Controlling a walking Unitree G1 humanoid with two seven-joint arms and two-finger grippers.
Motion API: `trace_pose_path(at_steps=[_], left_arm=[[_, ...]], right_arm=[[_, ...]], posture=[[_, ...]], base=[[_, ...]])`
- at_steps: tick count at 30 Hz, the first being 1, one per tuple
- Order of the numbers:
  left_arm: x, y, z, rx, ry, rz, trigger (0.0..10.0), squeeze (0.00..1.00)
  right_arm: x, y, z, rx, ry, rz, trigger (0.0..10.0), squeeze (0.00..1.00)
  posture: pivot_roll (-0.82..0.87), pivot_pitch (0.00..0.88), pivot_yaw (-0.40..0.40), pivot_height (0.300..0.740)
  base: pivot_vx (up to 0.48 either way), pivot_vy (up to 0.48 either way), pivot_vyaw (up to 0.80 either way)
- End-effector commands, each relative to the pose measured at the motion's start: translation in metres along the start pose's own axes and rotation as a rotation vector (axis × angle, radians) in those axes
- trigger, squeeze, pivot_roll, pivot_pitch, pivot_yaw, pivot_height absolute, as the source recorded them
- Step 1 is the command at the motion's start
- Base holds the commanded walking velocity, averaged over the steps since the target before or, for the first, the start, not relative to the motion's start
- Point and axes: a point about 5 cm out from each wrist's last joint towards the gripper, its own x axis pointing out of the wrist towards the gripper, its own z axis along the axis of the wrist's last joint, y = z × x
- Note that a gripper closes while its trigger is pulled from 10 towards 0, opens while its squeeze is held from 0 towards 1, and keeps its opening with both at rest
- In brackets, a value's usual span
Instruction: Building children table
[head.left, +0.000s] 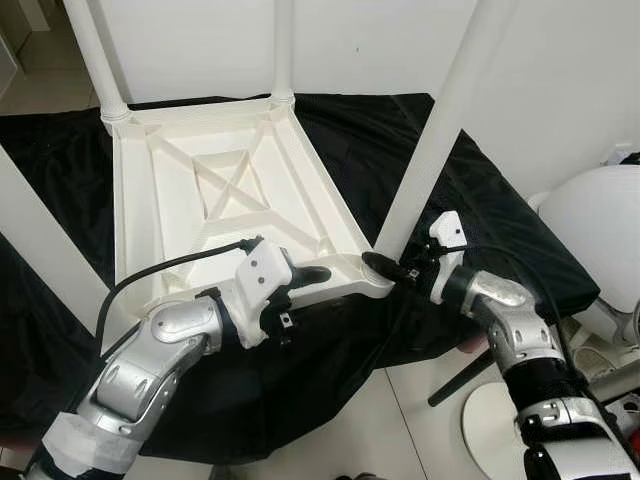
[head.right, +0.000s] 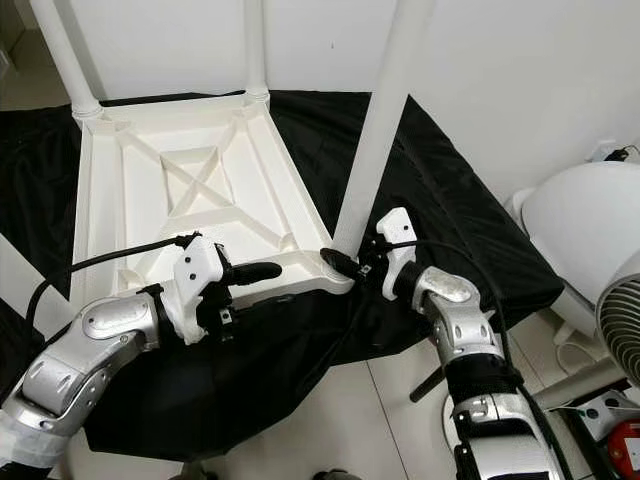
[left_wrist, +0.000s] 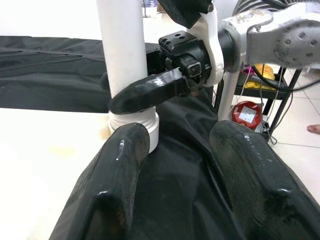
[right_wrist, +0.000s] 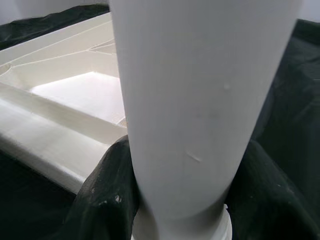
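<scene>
An upturned white tabletop (head.left: 200, 190) is seen centre-left in the left eye view, laid underside up on a black cloth (head.left: 480, 200) over a support. Three legs are already stood in the upper-left, upper-centre and left-edge corners. A fourth leg (head.left: 440, 130) is stood in the lower-right corner socket (head.left: 372, 283), running to the upper right of the frame and leaning slightly.

The right gripper (head.left: 385, 266) is clamped around the base of that leg, just above the socket; in the right wrist view both black fingers (right_wrist: 105, 200) are pressed against the white tube. The left gripper (head.left: 310, 274) is held just beside the same corner, over the tabletop rim, its fingers (left_wrist: 115, 165) spread apart with nothing between them.

The leg is judged to be hollow moulded plastic: light, stiff, smooth and somewhat slippery, so twisting slip is likely under a two-finger pinch. A low hold near the socket is judged best, as leverage from the long tube is kept small. The tabletop is ribbed, rigid and light, likely to slide on the cloth; bracing at the rim beside the socket is advised.
</scene>
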Motion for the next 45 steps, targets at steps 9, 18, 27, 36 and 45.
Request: trace_pose_path(at_steps=[9, 18, 27, 36, 45], left_arm=[[-0.004, -0.005, -0.001, -0.018, 0.006, -0.016, 10.0, 0.0], [-0.005, -0.006, -0.001, -0.02, 0.007, -0.015, 10.0, 0.0], [-0.005, -0.007, -0.002, -0.02, 0.011, -0.016, 10.0, 0.0], [-0.006, -0.003, -0.004, -0.008, 0.028, -0.012, 10.0, 0.0], [-0.005, 0.007, -0.023, 0.028, 0.14, 0.067, 10.0, 0.0]], right_arm=[[0.003, 0.025, -0.01, 0.07, 0.003, -0.363, 0.0, 0.0], [0.009, 0.058, -0.011, 0.094, 0.014, -0.613, 0.0, 0.0], [0.013, 0.069, 0.005, 0.144, -0.062, -0.688, 2.9, 0.0], [-0.011, 0.063, 0.017, 0.098, -0.154, -0.686, 10.0, 1.0], [-0.026, 0.063, 0.024, 0.085, -0.204, -0.65, 10.0, 0.0]], posture=[[0.05, 0.109, -0.046, 0.74], [0.07, 0.105, -0.063, 0.74], [0.06, 0.092, -0.05, 0.74], [0.05, 0.092, -0.047, 0.74], [0.04, 0.102, -0.047, 0.74]], base=[[0.0, 0.0, 0.0], [0.0, 0.0, 0.0], [0.0, 0.0, 0.0], [0.0, 0.0, 0.0], [0.0, 0.0, 0.0]])
